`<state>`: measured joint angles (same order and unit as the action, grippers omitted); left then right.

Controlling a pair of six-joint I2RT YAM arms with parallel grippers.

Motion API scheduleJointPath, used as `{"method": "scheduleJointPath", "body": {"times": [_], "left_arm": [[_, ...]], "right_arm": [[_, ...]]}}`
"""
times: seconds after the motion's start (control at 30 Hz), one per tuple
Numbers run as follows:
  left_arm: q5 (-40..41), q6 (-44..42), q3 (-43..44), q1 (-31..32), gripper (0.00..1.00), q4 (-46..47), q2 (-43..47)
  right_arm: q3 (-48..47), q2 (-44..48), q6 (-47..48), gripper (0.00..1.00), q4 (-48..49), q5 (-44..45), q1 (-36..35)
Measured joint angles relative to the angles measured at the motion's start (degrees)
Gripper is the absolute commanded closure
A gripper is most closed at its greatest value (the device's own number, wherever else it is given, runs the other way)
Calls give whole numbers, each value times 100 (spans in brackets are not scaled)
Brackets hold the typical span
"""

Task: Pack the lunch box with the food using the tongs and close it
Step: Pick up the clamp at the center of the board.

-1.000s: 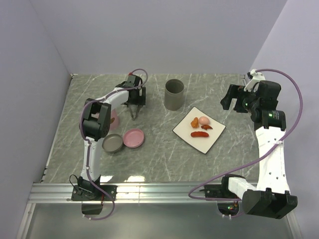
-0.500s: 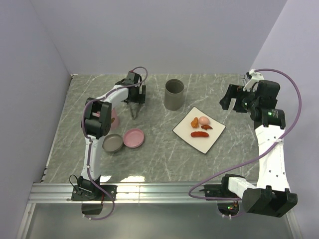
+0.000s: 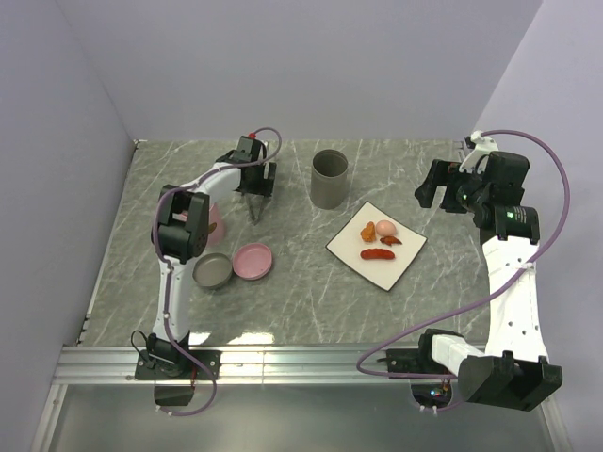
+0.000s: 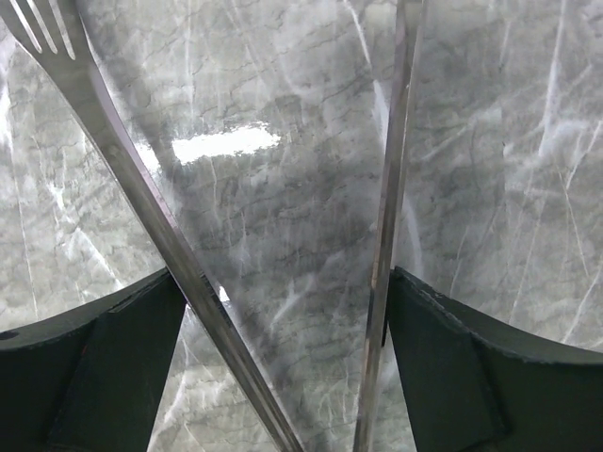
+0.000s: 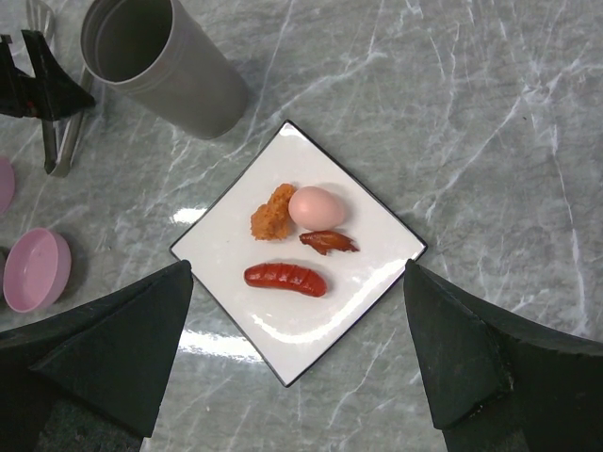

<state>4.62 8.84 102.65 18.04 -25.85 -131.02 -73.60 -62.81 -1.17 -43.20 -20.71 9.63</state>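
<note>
The slim grey metal tongs (image 3: 254, 209) lie on the marble table at the back left. My left gripper (image 3: 252, 188) stands over them. In the left wrist view its wide-set fingers (image 4: 113, 367) stand on the outer sides of both tong arms (image 4: 141, 188), but the left gripper (image 4: 283, 311) is not yet shut on the tongs. The food sits on a white square plate (image 5: 358, 282): a pale pink egg (image 5: 317, 206), an orange fried bit (image 5: 273, 212), a dark brown piece (image 5: 328, 242) and a red sausage (image 5: 285, 278). My right gripper (image 5: 297, 348) hangs open above the plate, holding nothing. The grey round lunch box (image 3: 214, 271) stands open at the left.
A pink round bowl-like piece (image 3: 252, 261) sits beside the grey box, and another pink piece (image 3: 217, 226) is partly hidden by the left arm. A tall grey cup (image 3: 330, 177) stands at the back centre, between the tongs and the plate (image 3: 400, 259).
The left gripper has slid slightly toward the back along the tongs and its fingers have started to close in on the two arms. The right arm has not moved.
</note>
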Motion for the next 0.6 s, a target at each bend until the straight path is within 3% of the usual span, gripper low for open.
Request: {"method": "scheduleJointPath", "body": {"times": [0.6], "left_arm": [[-236, -382, -1069, -7, 35, 459, 662]], "right_arm": [[0, 66, 0, 0, -2, -70, 0]]}}
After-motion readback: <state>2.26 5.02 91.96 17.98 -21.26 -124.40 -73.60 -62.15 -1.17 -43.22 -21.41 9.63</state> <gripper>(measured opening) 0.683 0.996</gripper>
